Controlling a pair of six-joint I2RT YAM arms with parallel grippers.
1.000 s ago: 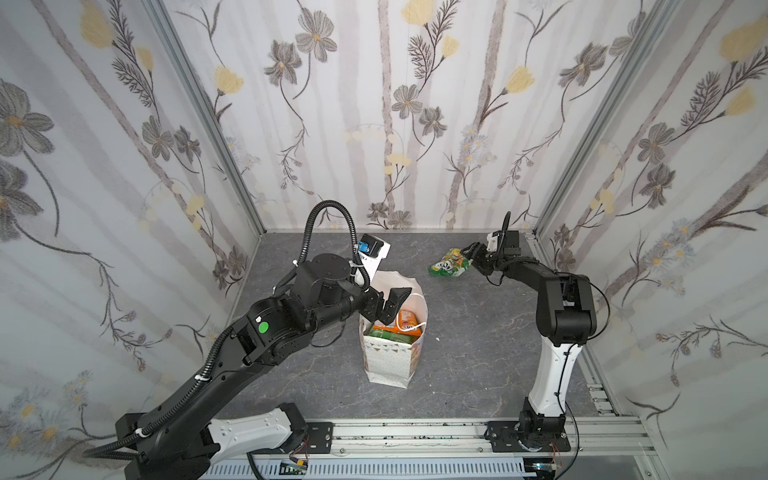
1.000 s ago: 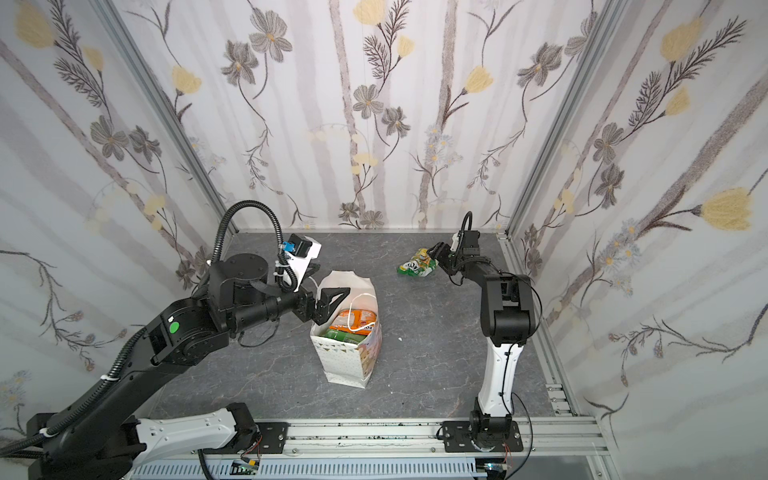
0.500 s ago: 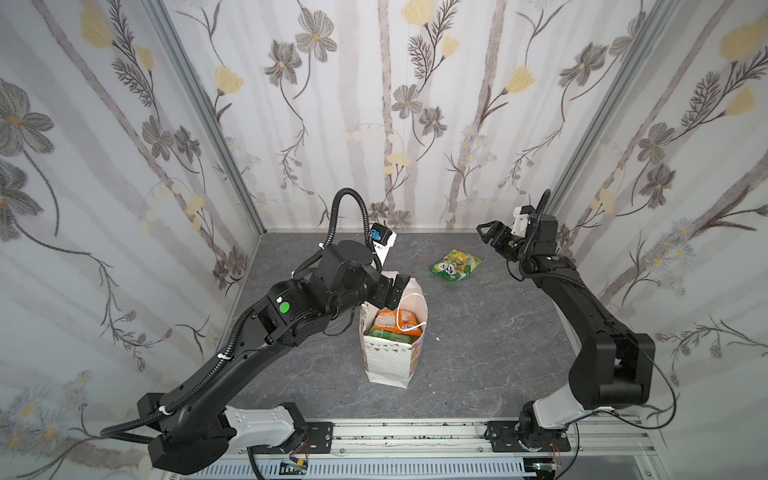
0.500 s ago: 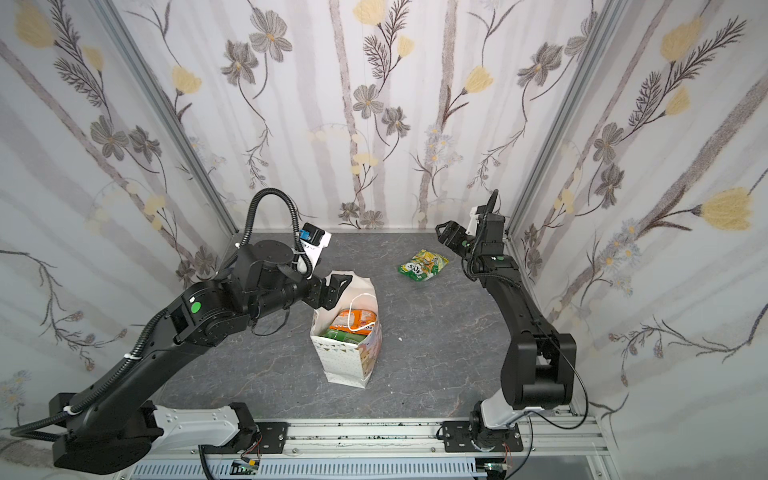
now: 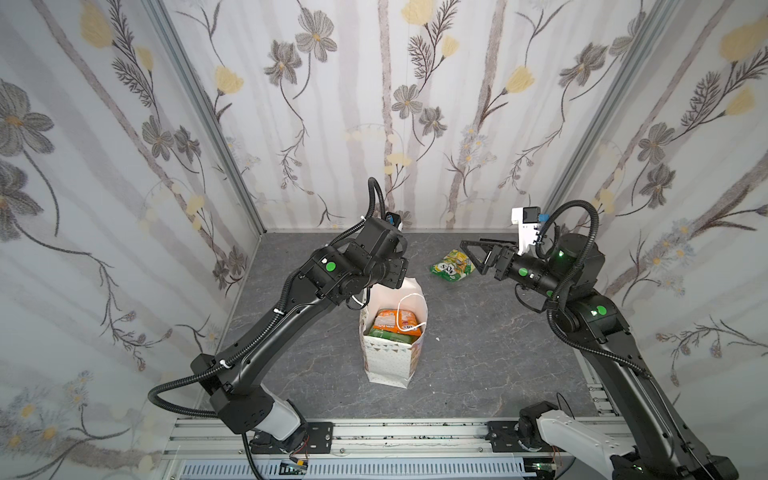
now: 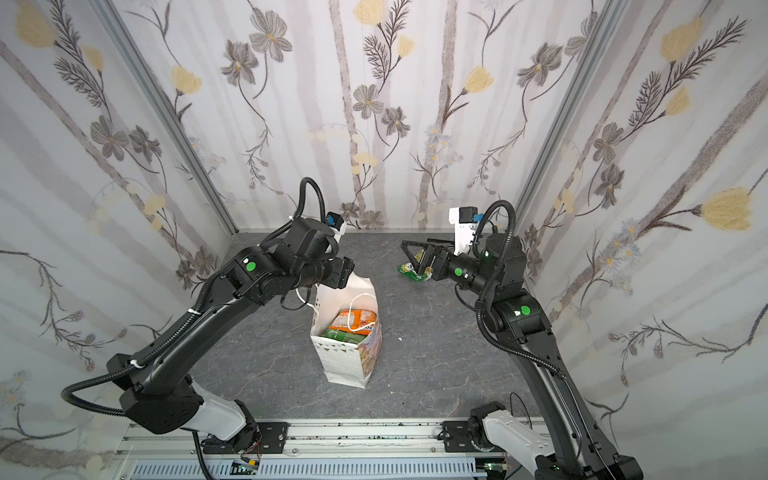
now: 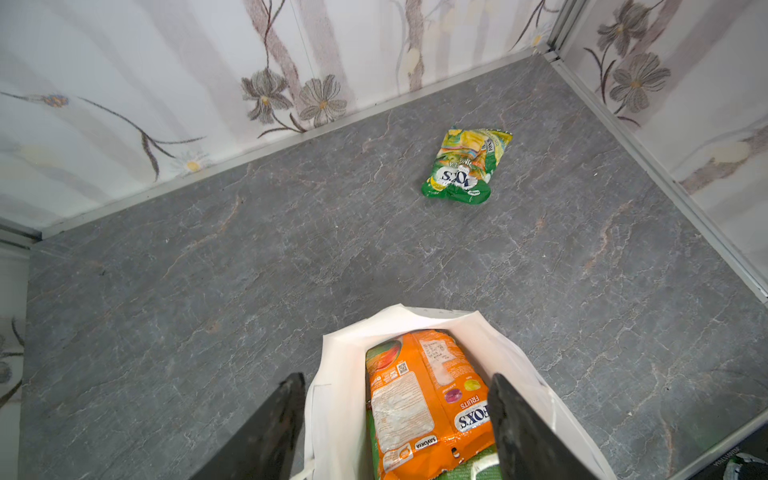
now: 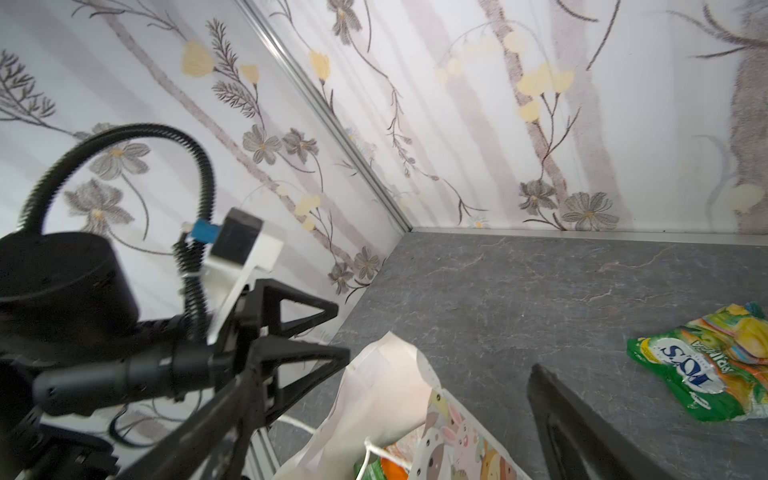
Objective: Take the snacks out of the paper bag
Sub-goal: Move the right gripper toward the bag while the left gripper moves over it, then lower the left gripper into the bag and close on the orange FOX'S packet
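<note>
The white paper bag (image 5: 409, 357) (image 6: 332, 361) stands upright mid-table, open at the top. Inside it lie snacks: an orange packet (image 5: 395, 322) (image 7: 424, 399) over a green one (image 5: 388, 336). My left gripper (image 7: 397, 376) hangs open at the bag's far rim. One finger (image 7: 286, 411) is outside the white wall (image 7: 345, 374), the other over the bag's mouth. A green-yellow packet (image 5: 451, 266) (image 7: 465, 166) (image 8: 715, 365) lies flat on the table at the back right. My right gripper (image 5: 473, 257) (image 6: 411, 257) hovers open and empty beside it, pointing toward the bag.
Flowered walls close in the grey stone table (image 5: 478, 353) on three sides. An aluminium rail (image 5: 374, 436) with both arm bases runs along the front. The right wrist view shows the left gripper (image 8: 343, 332) close by the bag's flap (image 8: 374, 395).
My right gripper let go of the green-yellow packet, lifted off it, opened wider and turned toward the bag. My left gripper moved to the bag's far rim and its jaws narrowed.
</note>
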